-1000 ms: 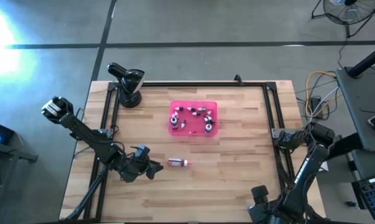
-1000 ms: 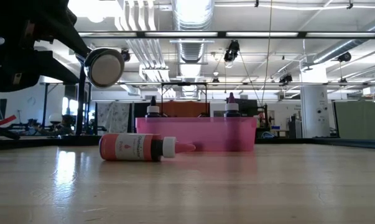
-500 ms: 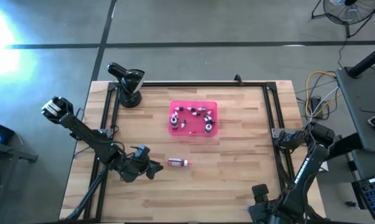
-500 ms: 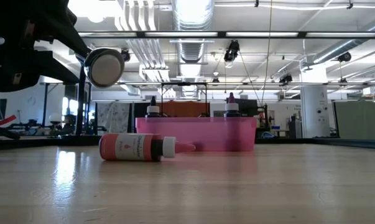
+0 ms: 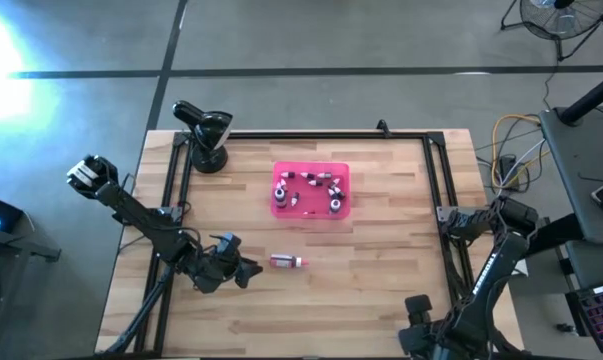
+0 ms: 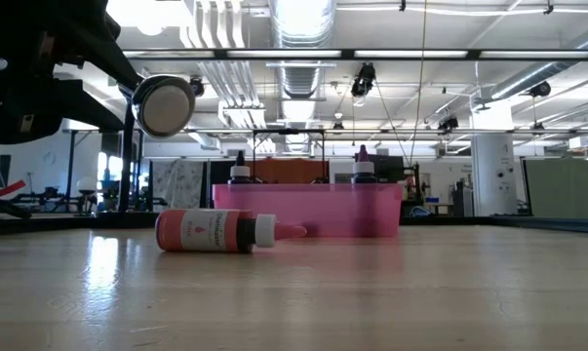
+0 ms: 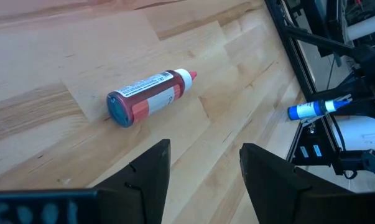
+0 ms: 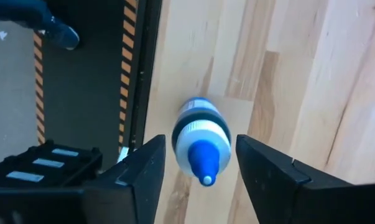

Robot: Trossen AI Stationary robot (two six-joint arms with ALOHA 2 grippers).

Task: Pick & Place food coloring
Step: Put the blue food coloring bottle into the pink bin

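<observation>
One red food coloring bottle (image 5: pixel 288 262) with a white collar lies on its side on the table, near of the pink tray (image 5: pixel 343 212). It also shows in the left wrist view (image 7: pixel 148 98) and the low view (image 6: pixel 215 231). Several more bottles (image 5: pixel 311 182) sit in the tray. My left gripper (image 5: pixel 247 268) hovers open just left of the red bottle, fingers pointing at it (image 7: pixel 203 168). My right gripper (image 5: pixel 451 222) is closing near the table's right rail, part open. A blue-tipped bottle (image 8: pixel 203 140) shows between its fingers, with wood visible on both sides.
A black frame rail (image 5: pixel 443 180) borders the work area. A black stand (image 5: pixel 206 135) occupies the far left corner. Bare wood lies around the red bottle (image 5: pixel 361 290). In the low view, two dark bottles (image 6: pixel 240 168) rise above the tray's rim (image 6: pixel 308 187).
</observation>
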